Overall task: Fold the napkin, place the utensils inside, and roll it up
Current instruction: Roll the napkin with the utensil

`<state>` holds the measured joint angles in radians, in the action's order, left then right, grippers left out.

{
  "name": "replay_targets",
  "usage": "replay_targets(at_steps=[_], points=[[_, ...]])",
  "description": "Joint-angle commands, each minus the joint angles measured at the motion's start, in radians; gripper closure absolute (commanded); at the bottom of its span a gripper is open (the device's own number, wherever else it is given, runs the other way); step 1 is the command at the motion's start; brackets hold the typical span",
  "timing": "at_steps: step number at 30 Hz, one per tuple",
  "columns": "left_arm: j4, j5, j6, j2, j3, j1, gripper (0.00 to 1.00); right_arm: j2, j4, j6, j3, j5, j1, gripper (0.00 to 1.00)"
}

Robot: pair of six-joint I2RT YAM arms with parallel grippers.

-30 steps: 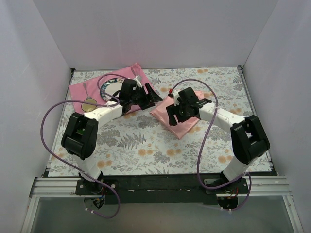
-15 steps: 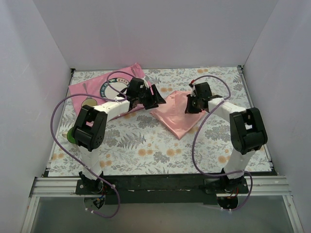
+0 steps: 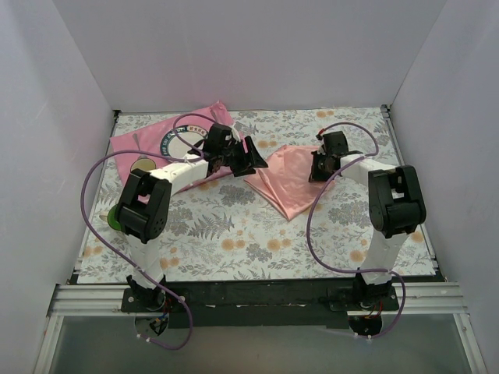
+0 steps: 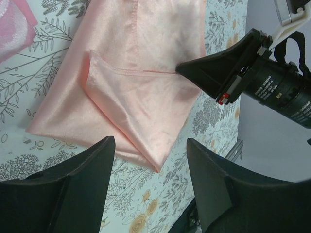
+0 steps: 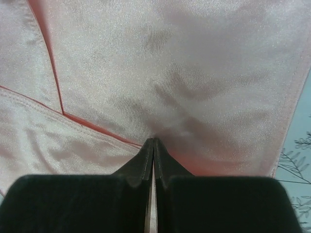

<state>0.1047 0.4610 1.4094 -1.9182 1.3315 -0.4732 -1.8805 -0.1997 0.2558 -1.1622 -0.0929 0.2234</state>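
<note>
1. Right of desk (image 3: 234, 234) centre, toward the far edge: the napkin (image 3: 287, 181) lies partly opened, with one layer drawn out.
2. Your right end effector (image 5: 153, 145) is pressed together, pinching a napkin layer. Over the last second it has gone from above the bundle toward the right edge, dragging the cloth wider.
3. Your left end effector (image 3: 254, 159) hovers spread just beside the napkin's left edge, holding nothing.
4. Reading: the cloth is being laid out and parts of it lie folded over. The spoon (image 3: 143, 164) sits on the hot-pink mat (image 3: 126, 144), far-left corner.
</note>
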Motion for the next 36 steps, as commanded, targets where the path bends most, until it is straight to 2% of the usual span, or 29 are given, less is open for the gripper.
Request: replay_targets(at_steps=[1,6,10,11,14,15,16,17,19,20,23,26,29,32,36], points=[[-0.022,0.051,0.023,0.091,-0.025,-0.021,0.4,0.014,-0.032,-0.123,0.029,0.013,-0.024,0.92],[-0.026,0.018,0.037,0.094,-0.017,-0.022,0.39,-0.014,-0.086,-0.193,-0.074,-0.082,-0.004,0.84],[-0.03,0.008,0.046,0.062,0.006,-0.024,0.39,0.035,-0.102,-0.24,-0.105,-0.004,0.065,0.7],[-0.028,0.013,0.045,0.047,0.014,-0.024,0.39,0.055,-0.11,-0.243,-0.123,0.04,0.088,0.64],[-0.058,0.021,0.062,-0.016,0.021,-0.033,0.46,0.093,-0.155,-0.213,-0.146,0.071,0.116,0.59],[-0.098,0.031,0.08,-0.03,0.015,-0.035,0.48,0.104,-0.153,-0.19,-0.14,0.053,0.119,0.59],[-0.162,0.078,0.124,-0.044,0.008,-0.035,0.58,0.133,-0.149,-0.176,-0.131,0.032,0.122,0.59],[-0.201,0.09,0.146,-0.057,-0.009,-0.035,0.64,0.148,-0.142,-0.167,-0.113,0.019,0.134,0.61],[-0.278,0.087,0.178,-0.07,-0.014,-0.047,0.7,0.194,-0.107,-0.144,-0.042,0.003,0.148,0.65],[-0.284,0.081,0.18,-0.085,0.004,-0.051,0.69,0.205,-0.089,-0.139,-0.018,-0.048,0.157,0.72],[-0.286,0.045,0.195,-0.108,0.029,-0.062,0.7,0.233,0.015,-0.104,0.09,-0.092,0.188,0.8],[-0.295,0.016,0.201,-0.122,0.035,-0.061,0.69,0.213,0.078,-0.067,0.127,-0.128,0.202,0.83],[-0.255,0.004,0.192,-0.151,0.067,-0.062,0.69,0.193,0.062,-0.052,0.111,-0.116,0.211,0.85],[-0.175,-0.053,0.165,-0.179,0.101,-0.064,0.69,0.208,0.049,-0.064,0.113,-0.088,0.212,0.85],[0.023,-0.107,0.09,-0.254,0.218,-0.071,0.68,0.231,0.02,-0.092,0.122,-0.062,0.223,0.85]])
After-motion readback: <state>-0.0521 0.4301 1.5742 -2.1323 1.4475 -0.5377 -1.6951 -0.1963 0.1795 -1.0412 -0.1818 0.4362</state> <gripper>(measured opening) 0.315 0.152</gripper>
